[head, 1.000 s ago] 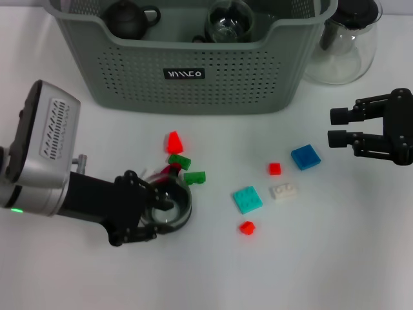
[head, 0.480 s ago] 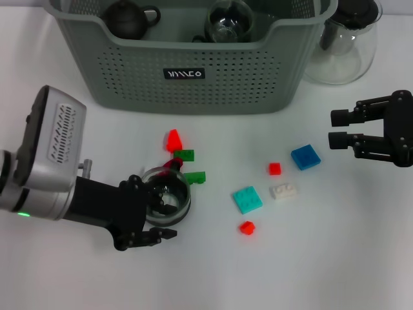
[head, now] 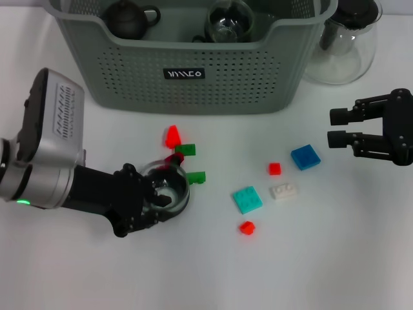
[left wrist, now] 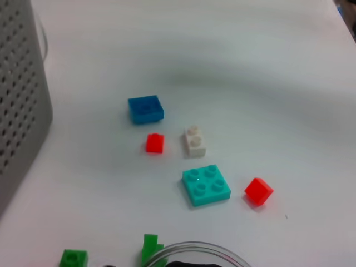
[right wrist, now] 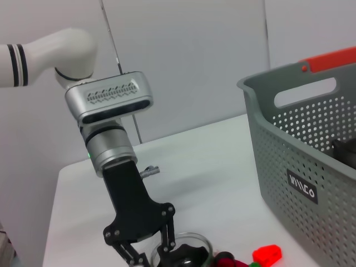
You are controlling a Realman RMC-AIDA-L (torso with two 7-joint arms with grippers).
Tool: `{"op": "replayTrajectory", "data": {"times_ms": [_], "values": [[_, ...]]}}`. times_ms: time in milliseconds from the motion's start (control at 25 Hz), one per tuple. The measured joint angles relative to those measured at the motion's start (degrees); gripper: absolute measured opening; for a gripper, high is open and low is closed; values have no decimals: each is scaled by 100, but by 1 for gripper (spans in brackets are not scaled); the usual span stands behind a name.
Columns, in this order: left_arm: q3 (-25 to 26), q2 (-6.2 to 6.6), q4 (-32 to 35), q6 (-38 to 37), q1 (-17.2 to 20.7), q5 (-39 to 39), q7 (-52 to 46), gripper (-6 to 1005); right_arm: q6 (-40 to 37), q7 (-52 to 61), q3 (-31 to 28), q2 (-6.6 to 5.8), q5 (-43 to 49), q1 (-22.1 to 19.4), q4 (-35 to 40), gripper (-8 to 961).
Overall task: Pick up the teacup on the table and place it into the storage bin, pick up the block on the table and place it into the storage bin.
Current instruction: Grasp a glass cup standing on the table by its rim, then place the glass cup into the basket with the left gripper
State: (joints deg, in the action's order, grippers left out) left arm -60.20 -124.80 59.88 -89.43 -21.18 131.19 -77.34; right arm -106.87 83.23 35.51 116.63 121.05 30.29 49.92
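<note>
A clear glass teacup (head: 171, 186) is held just in front of the green blocks, with my left gripper (head: 160, 201) part open on its rim, one finger inside and one outside. Its rim (left wrist: 192, 248) shows in the left wrist view. The right wrist view shows the left gripper (right wrist: 149, 251) on the teacup (right wrist: 186, 249) from afar. Loose blocks lie on the table: a red cone (head: 172, 137), two green blocks (head: 186, 150) (head: 195, 177), teal (head: 248, 199), white (head: 283, 191) and blue (head: 305, 157). The grey-green storage bin (head: 193, 77) stands behind. My right gripper (head: 335, 127) hovers open at the right.
Inside the bin sit a dark teapot (head: 129, 18) and a round glass vessel (head: 229, 22). A clear glass pitcher (head: 345, 39) stands right of the bin. Two small red blocks (head: 275, 168) (head: 246, 227) lie among the others. The bin wall (left wrist: 19, 100) is close beside the left wrist.
My left gripper has carried the teacup a little toward the bin. The nearest green block and the red cone have shifted slightly the same way. The right arm has not moved.
</note>
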Motion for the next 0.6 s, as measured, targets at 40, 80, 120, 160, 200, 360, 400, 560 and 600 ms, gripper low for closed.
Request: {"op": "replayTrajectory", "data": {"times_ms": [40,80,120,160,200,360,400,560,600], "values": [[0,0,23,-17,0,14,-39,329,0,0,0,0,0,4,0,414],[-1,0,40,-42,-2,39,-92,329,0,0,0,0,0,6,0,414],[-1,0,53,-60,-12,69,-147,328,0,0,0,0,-1,9,0,414],[0,0,62,-68,-25,100,-200,301,0,0,0,0,-4,11,0,414],[0,0,64,-91,-43,136,-251,274,0,0,0,0,-11,11,0,414],[37,11,79,-307,-89,201,-320,165,0,0,0,0,-21,21,0,414],[74,19,87,-388,-104,201,-321,110,0,0,0,0,-22,27,0,414],[322,41,197,-751,-132,178,-328,56,0,3,0,0,-25,51,0,414],[417,46,231,-857,-146,163,-326,55,0,6,0,0,-26,54,0,414]]}}
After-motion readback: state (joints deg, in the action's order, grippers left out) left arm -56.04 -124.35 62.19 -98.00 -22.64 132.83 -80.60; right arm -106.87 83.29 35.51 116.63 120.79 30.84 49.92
